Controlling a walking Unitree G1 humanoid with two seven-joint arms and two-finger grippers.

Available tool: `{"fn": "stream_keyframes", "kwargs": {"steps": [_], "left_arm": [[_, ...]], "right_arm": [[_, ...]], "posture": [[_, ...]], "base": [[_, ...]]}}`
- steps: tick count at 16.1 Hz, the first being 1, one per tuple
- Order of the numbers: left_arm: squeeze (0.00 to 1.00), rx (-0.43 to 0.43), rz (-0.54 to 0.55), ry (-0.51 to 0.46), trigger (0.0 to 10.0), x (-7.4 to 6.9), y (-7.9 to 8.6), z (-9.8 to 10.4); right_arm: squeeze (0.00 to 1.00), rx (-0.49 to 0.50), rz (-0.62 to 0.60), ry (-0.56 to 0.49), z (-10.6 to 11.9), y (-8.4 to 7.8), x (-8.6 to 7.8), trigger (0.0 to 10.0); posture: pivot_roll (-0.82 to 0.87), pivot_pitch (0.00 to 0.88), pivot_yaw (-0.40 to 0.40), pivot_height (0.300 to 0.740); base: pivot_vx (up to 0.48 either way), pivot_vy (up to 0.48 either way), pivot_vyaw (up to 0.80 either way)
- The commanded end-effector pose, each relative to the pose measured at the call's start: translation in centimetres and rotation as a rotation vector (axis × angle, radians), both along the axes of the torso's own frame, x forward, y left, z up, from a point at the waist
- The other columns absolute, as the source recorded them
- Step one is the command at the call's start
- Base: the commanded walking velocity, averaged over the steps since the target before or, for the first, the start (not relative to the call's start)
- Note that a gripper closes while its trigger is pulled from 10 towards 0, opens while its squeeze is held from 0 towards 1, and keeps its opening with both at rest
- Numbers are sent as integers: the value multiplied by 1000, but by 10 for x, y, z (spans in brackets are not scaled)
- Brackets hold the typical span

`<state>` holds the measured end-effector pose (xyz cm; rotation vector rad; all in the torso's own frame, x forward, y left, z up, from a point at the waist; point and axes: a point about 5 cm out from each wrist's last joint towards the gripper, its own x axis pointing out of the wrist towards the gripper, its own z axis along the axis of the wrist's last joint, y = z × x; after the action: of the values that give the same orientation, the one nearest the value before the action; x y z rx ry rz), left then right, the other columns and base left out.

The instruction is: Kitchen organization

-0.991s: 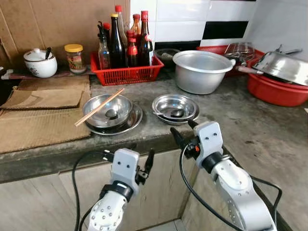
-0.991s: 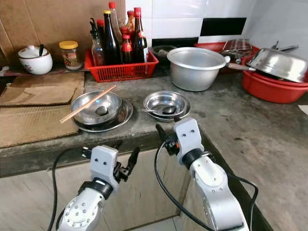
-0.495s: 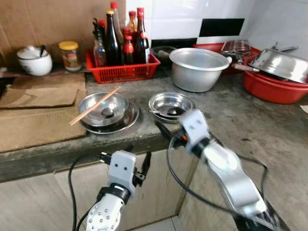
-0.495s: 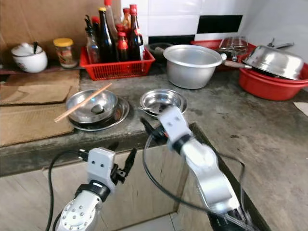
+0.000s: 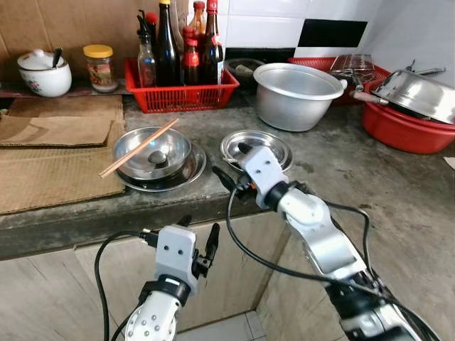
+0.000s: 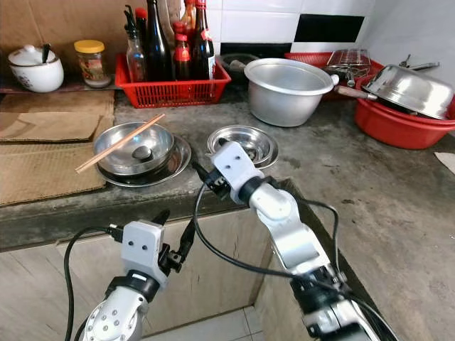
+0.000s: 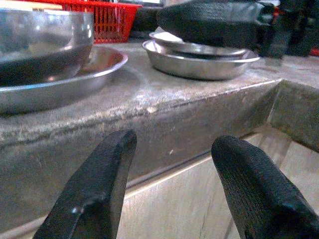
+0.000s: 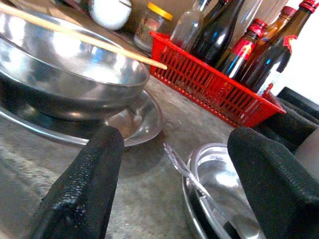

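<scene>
Head cams looked down on the bench (image 5: 341,163); wrist cams sat low near its edge, both catching the small steel dish (image 8: 224,179).

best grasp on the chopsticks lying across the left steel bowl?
Pinch the chopsticks at the low end overhanging the steel bowl toward the cardboard, coming from above. That end has free space beneath it, and the right gripper, fingers open, is over by the small steel dish.
</scene>
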<state>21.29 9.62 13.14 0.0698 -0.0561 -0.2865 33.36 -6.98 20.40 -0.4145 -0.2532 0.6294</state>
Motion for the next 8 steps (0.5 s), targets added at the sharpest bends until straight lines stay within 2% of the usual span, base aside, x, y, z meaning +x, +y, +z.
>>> {"fn": "stream_keyframes", "kwargs": {"steps": [1,8], "left_arm": [[0,-8,-8,-18,10000,-3,-4,6],[0,-12,-12,-19,10000,-4,-5,6]], "right_arm": [[0,-23,-13,-19,1,1,4,10000],[0,-68,-71,-23,-2,4,19,10000]], "posture": [[119,66,-126,740],[125,57,-128,740]], "base": [[0,0,0],[0,0,0]]}}
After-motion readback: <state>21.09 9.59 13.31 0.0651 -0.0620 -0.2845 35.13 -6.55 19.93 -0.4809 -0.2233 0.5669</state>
